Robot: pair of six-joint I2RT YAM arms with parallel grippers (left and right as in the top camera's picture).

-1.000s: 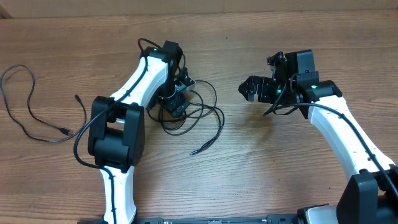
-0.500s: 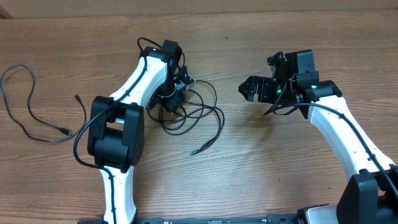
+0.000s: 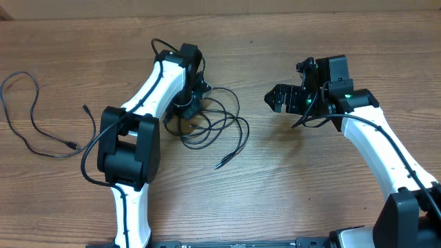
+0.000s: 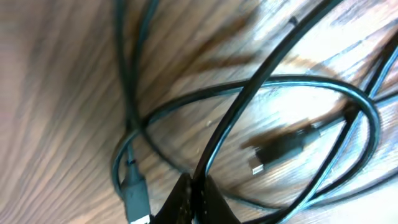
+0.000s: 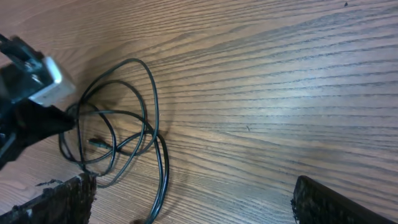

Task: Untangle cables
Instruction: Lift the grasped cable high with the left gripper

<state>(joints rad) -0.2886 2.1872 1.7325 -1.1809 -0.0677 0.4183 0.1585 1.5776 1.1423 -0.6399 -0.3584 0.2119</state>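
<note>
Pinched shut on one strand of the cables [image 4: 247, 98], heaped in loose loops on the table [image 3: 296, 182], with the left gripper [image 4: 194, 190]. Spread wide and empty at the right gripper [image 3: 278, 98], well apart. Best to lift gently and draw outward, stopping at any tightening of loops.

Overhead: fixed above, faces straight down on surface [image 3: 289, 179], wide view, cable tangle [image 3: 220, 124] left of centre.
Left wrist: very near surface, tight on tangle, partly blurred, own fingertips [image 4: 186, 199] at bottom edge.
Right wrist: higher, oblique, faces across surface toward tangle and left hand [image 5: 31, 118] at frame's left; own fingers [image 5: 62, 202] in bottom corners.
All three views share tangle.
</note>
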